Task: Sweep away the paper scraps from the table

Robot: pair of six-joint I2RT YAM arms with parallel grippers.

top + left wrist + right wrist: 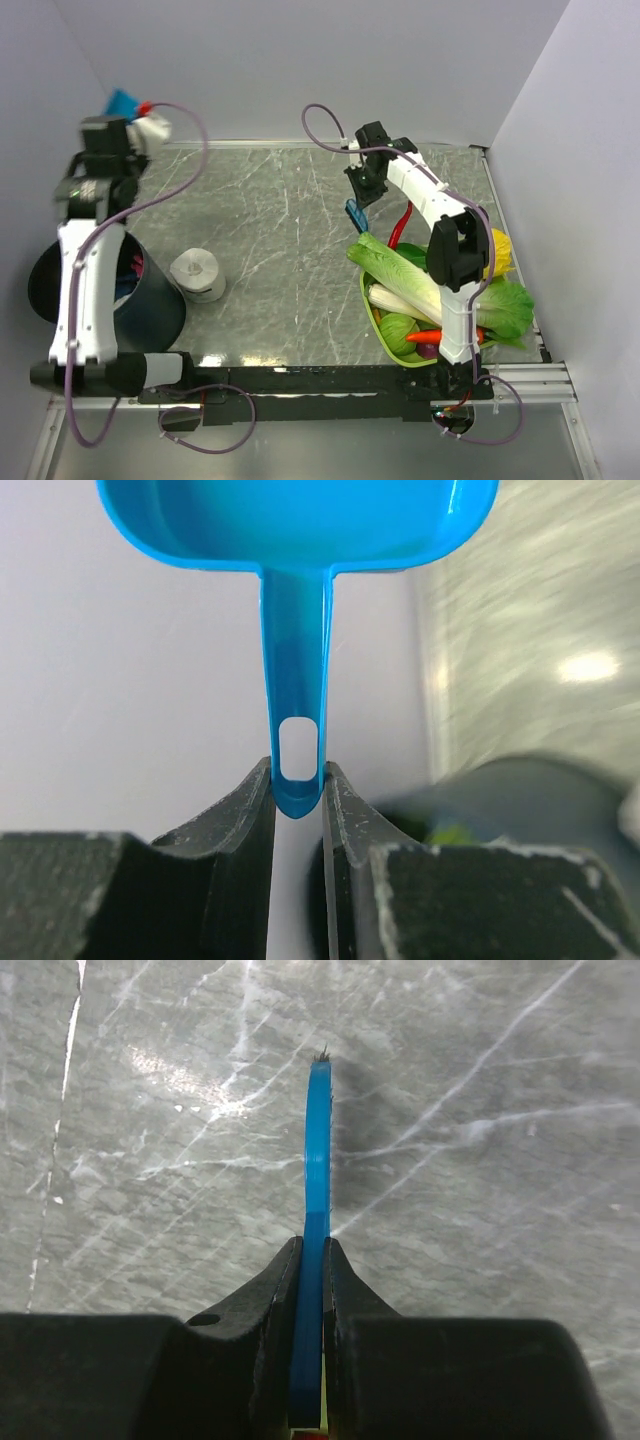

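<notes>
While the grey marble-patterned desk (290, 230) shows no loose litter under either arm, the job looks close to done. Below the left tool (298, 780) sits a dark, round, matte bin (150, 305), and coloured bits at its mouth appear to be the crumpled paper scraps (132, 270). Behind the right tool (312, 1250), near that arm's base, a green plastic basket (385, 335) is heaped with leafy vegetables. A white tissue roll (198, 274) stands beside the bin, well clear of both tools. The left tool is closed narrowly on a glossy blue plastic dustpan (300, 520), pinching the very end of its slim handle. The right tool is clamped fully on a thin blue plastic brush (318, 1150), seen edge-on with dark bristles at its tip. The risks: smooth plastic held so far back could swivel and spill scraps past the bin's rim, and the right arm's elbow could jostle the basket.
</notes>
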